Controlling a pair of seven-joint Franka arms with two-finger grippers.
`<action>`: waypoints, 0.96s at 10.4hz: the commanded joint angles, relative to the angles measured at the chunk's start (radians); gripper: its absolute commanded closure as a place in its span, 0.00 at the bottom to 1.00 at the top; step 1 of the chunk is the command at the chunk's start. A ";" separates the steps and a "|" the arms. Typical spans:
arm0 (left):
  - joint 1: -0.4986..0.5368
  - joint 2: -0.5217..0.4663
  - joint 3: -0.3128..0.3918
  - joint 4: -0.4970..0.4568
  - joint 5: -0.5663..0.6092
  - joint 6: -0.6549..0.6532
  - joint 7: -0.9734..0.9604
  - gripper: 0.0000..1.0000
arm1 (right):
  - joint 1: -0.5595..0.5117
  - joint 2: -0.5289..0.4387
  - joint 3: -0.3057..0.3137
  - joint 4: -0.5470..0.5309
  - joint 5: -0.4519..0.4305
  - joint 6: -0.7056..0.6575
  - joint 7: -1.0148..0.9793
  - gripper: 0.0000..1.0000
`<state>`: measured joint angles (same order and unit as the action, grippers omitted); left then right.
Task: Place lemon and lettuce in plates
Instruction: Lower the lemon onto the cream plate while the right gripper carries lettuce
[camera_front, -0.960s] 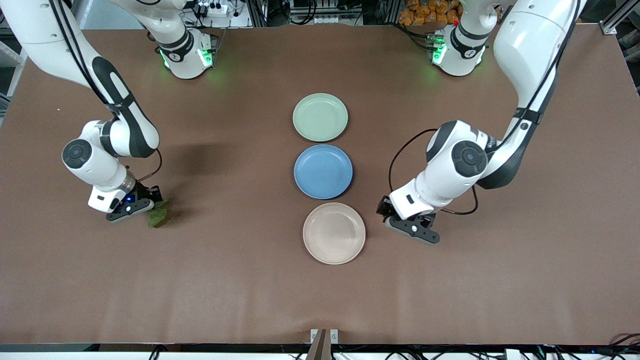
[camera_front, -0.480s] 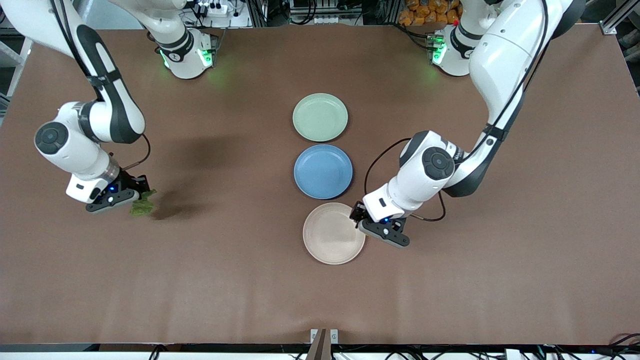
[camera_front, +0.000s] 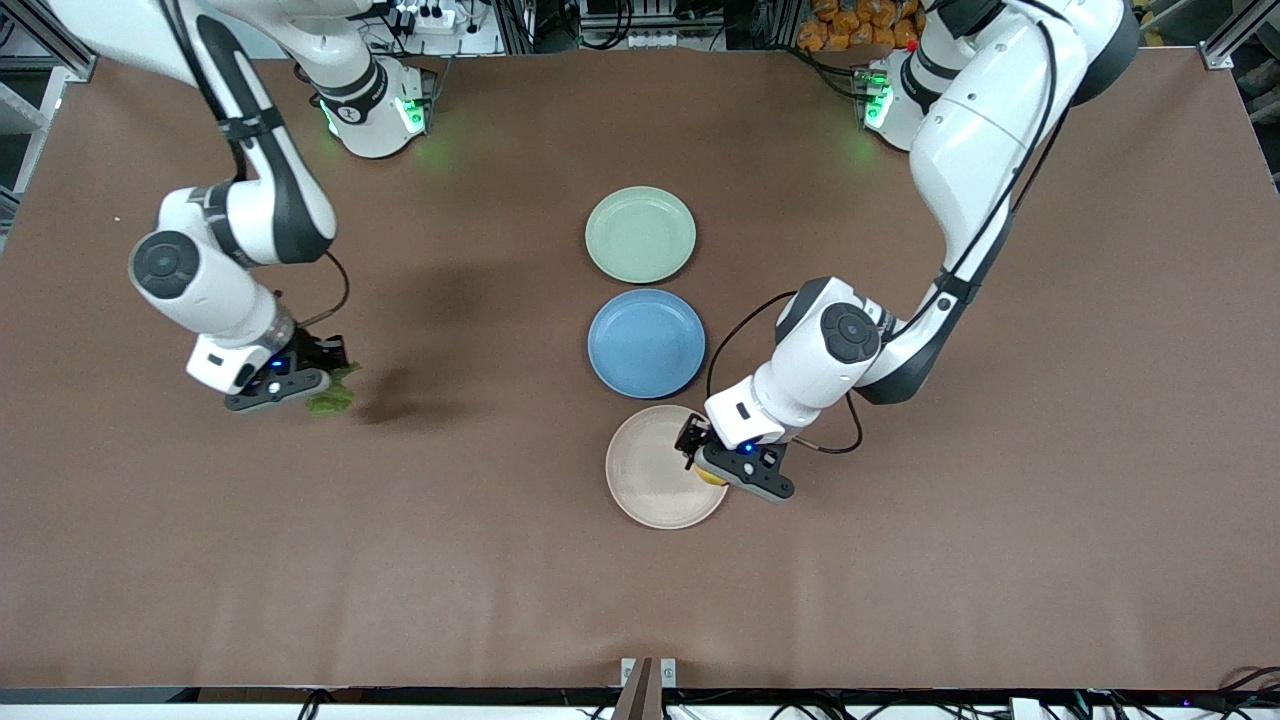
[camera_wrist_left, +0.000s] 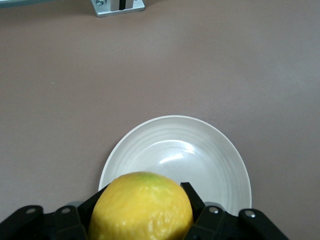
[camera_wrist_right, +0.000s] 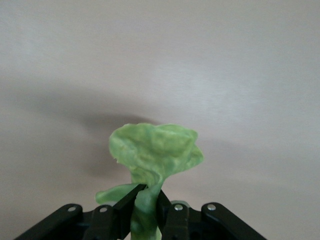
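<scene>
My left gripper (camera_front: 712, 466) is shut on the yellow lemon (camera_front: 711, 476) and holds it over the rim of the beige plate (camera_front: 655, 470) on the side toward the left arm's end. In the left wrist view the lemon (camera_wrist_left: 141, 210) sits between the fingers with the beige plate (camera_wrist_left: 200, 150) under it. My right gripper (camera_front: 312, 385) is shut on the green lettuce leaf (camera_front: 333, 397) and holds it above bare table toward the right arm's end. The right wrist view shows the leaf (camera_wrist_right: 156, 149) pinched between the fingers (camera_wrist_right: 127, 200). The mint green plate (camera_front: 640, 234) is empty.
A blue plate (camera_front: 646, 343) lies between the mint plate and the beige plate. A small metal bracket (camera_front: 648, 670) sits at the table's front edge; it also shows in the left wrist view (camera_wrist_left: 118, 6).
My left gripper carried the lemon from beside the beige plate to over its rim. My right gripper lifted the lettuce, swung toward the table's end, then came back toward the plates.
</scene>
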<state>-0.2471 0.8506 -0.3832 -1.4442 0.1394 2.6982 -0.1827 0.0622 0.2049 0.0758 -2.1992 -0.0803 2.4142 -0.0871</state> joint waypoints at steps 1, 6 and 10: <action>-0.118 0.038 0.107 0.060 -0.012 0.044 -0.075 0.65 | 0.126 -0.045 -0.004 -0.027 0.011 -0.026 0.209 1.00; -0.141 0.103 0.122 0.068 -0.012 0.141 -0.078 0.65 | 0.402 -0.045 -0.004 0.036 0.011 -0.133 0.654 1.00; -0.141 0.110 0.122 0.058 -0.014 0.141 -0.101 0.57 | 0.597 -0.027 -0.005 0.056 0.062 -0.126 0.929 1.00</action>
<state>-0.3742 0.9479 -0.2701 -1.4090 0.1394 2.8279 -0.2598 0.5981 0.1782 0.0809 -2.1613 -0.0611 2.2990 0.7609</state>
